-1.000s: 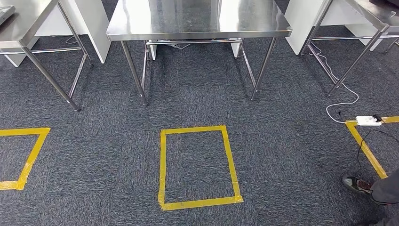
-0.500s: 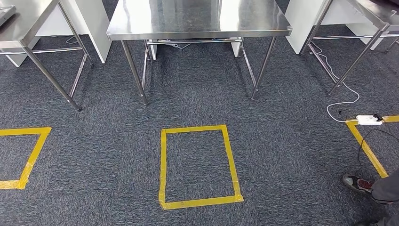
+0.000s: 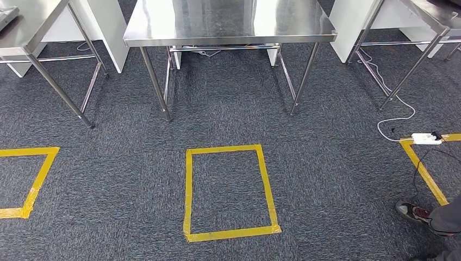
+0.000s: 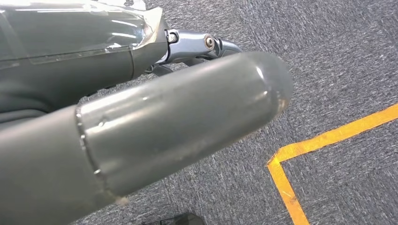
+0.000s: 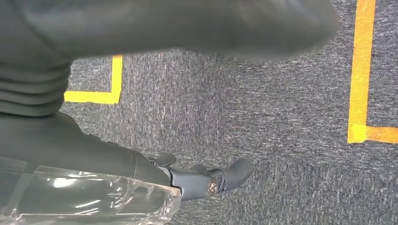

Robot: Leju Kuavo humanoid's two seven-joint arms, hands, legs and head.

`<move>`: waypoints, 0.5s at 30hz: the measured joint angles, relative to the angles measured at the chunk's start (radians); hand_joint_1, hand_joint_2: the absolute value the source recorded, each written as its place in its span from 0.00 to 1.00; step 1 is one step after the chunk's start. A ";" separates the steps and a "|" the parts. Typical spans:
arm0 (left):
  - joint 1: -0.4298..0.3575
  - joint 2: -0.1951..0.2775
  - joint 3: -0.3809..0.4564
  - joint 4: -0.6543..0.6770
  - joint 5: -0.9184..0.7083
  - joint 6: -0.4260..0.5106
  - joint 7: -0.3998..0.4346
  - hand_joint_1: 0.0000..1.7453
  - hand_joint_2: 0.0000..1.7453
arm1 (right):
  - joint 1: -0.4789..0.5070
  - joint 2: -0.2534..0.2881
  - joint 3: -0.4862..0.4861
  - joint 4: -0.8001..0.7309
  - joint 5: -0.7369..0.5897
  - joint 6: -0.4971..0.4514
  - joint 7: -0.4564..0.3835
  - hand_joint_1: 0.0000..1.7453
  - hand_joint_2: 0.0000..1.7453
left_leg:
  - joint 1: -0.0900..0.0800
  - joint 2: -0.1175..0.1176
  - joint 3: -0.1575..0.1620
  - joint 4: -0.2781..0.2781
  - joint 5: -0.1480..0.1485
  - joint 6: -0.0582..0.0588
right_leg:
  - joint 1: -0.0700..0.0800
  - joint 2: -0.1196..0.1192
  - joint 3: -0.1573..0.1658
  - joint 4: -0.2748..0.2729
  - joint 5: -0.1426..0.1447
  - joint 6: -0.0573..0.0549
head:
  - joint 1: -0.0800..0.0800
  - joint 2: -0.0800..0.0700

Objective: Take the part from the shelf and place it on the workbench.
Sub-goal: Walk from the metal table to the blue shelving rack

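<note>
Grey carpet (image 3: 326, 179), steel workbench (image 3: 228, 22) ahead; both robot hands' finger positions unclear.

The person (image 3: 443, 220) by the tape is cut off at the frame edge, just a shoe and trouser leg. The left hand's (image 4: 155, 122) thick thumb hides its fingers.

We see our left hand (image 4: 178, 117) as a thick, smooth grey thumb with small scuffs, clear plastic film over its grey cover, and a silvery joint with a screw. Our right hand (image 5: 141, 154) has dark fingers, one screw, and the same crinkled film.
</note>
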 joint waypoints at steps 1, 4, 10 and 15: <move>0.000 0.000 0.000 0.000 0.001 0.001 -0.001 0.00 0.00 | 0.000 0.000 0.000 0.000 -0.002 0.002 0.002 0.00 0.00 | 0.000 0.000 -0.001 0.001 0.000 0.000 | -0.001 0.000 0.000 0.000 0.001 0.001 | 0.000 0.000; 0.000 0.001 -0.001 0.000 0.007 0.004 -0.003 0.00 0.00 | -0.001 0.002 0.000 0.000 -0.003 0.011 0.005 0.00 0.00 | -0.002 0.000 -0.003 0.002 0.000 0.001 | -0.006 0.000 -0.001 -0.001 0.002 0.003 | 0.000 0.000; 0.000 0.001 -0.003 0.000 0.016 0.006 -0.007 0.00 0.00 | -0.001 0.003 0.000 -0.001 -0.001 0.016 0.005 0.00 0.00 | 0.003 0.004 -0.003 -0.009 0.011 0.016 | -0.008 0.001 -0.010 0.006 0.001 0.013 | 0.000 0.000; 0.002 0.000 -0.009 0.000 0.020 0.007 -0.008 0.00 0.00 | 0.001 0.002 0.000 -0.002 0.004 0.016 0.006 0.00 0.00 | 0.017 0.026 -0.012 -0.023 0.027 0.024 | -0.022 0.007 -0.131 0.256 -0.113 0.021 | 0.006 0.000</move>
